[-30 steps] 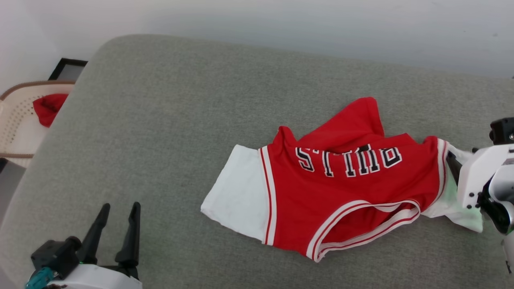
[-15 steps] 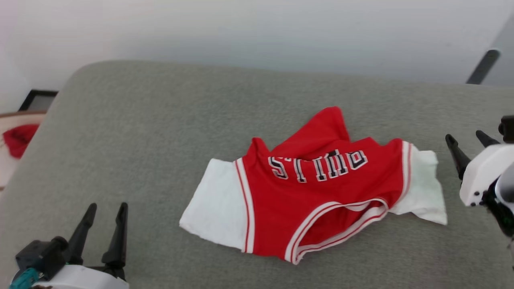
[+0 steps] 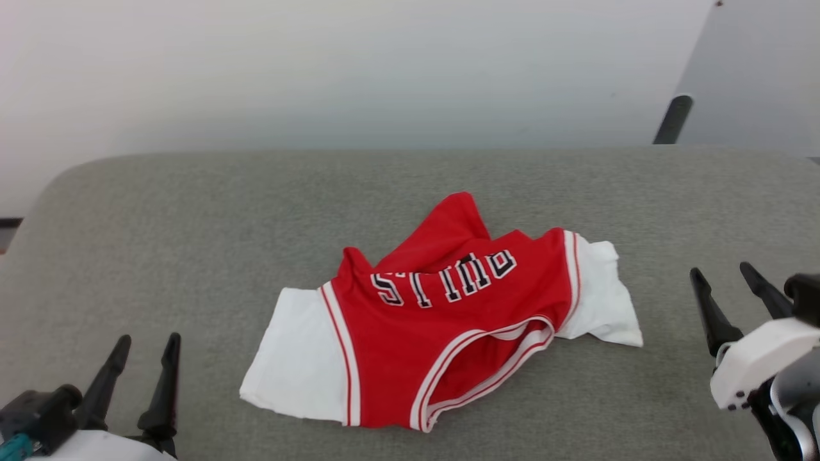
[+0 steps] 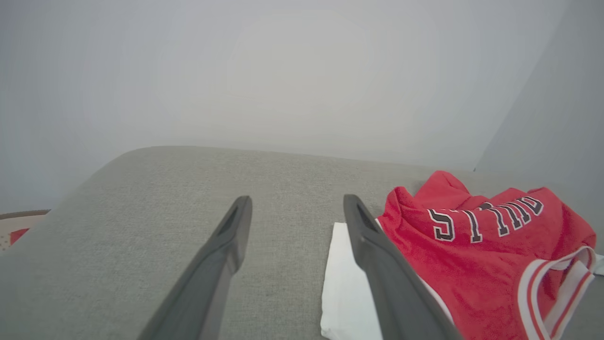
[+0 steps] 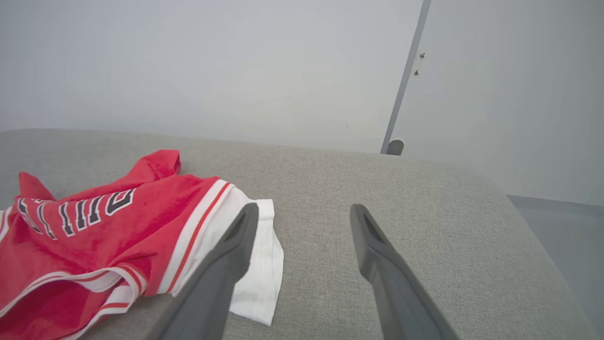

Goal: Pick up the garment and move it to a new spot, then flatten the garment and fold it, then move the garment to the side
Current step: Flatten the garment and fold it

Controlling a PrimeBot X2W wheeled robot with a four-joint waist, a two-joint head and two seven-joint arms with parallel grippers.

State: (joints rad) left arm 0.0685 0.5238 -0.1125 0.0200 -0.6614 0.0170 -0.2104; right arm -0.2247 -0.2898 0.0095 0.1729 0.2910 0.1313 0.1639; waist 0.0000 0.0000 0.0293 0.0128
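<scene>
The garment (image 3: 442,320), a red jersey with white sleeves and upside-down black lettering, lies crumpled in the middle of the grey cushion (image 3: 192,211). Its lower half is bunched up behind the print. My left gripper (image 3: 144,342) stands open at the lower left, well clear of the white sleeve. At the lower right my right gripper (image 3: 721,272) is open too, a short way right of the other sleeve. The left wrist view has the garment (image 4: 476,255) to the right of its fingers (image 4: 226,245). In the right wrist view the garment (image 5: 108,226) lies left of the fingers (image 5: 377,255).
A pale wall rises behind the cushion. A dark door stop (image 3: 671,118) and a door edge (image 5: 406,80) stand at the back right. A bit of wicker basket (image 4: 19,222) with red cloth peeks in past the cushion's left end. Grey floor (image 5: 557,222) lies beyond its right end.
My right gripper has risen from the white sleeve, opened fully and drawn back to the right. The head camera has turned right and tilted up, so the basket has left its view.
</scene>
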